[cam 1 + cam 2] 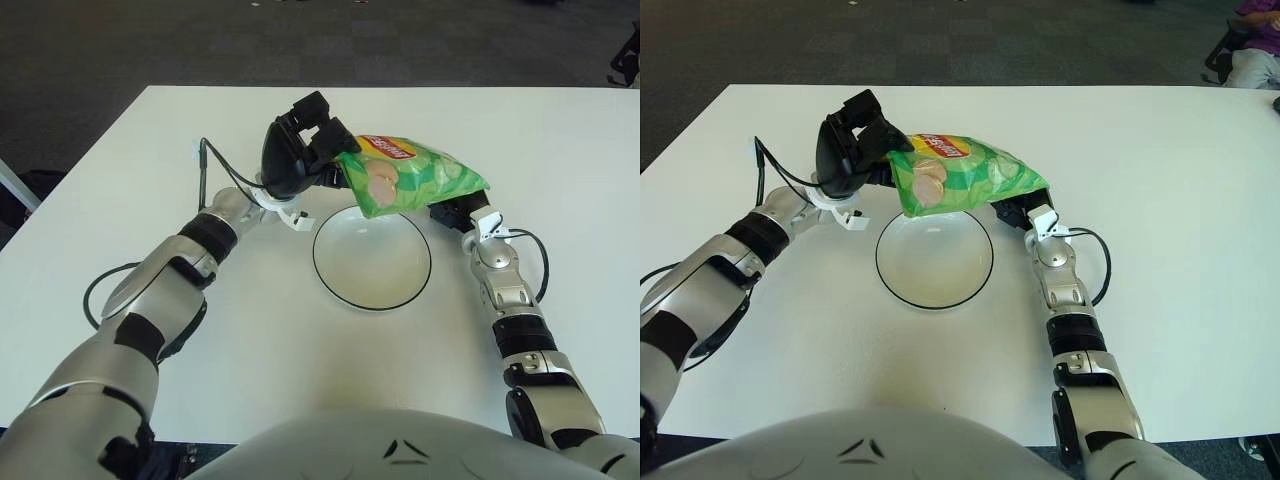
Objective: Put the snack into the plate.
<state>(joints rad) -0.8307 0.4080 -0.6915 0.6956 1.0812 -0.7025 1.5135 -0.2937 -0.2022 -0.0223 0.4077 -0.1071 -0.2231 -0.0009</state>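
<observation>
Above one plate [372, 256]: one snack [412, 175] in left hand [302, 150]; right hand [460, 211] beside.

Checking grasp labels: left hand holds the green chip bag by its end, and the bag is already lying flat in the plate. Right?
Not quite. The left hand does grip the green chip bag by its end, but the bag is not lying in the plate; it is held in the air above the plate's far rim. The left eye view shows this. The right hand shows behind the bag.

Glossy foil snack bag [415, 175], smooth glazed plate [372, 257], matt table [560, 150]
</observation>
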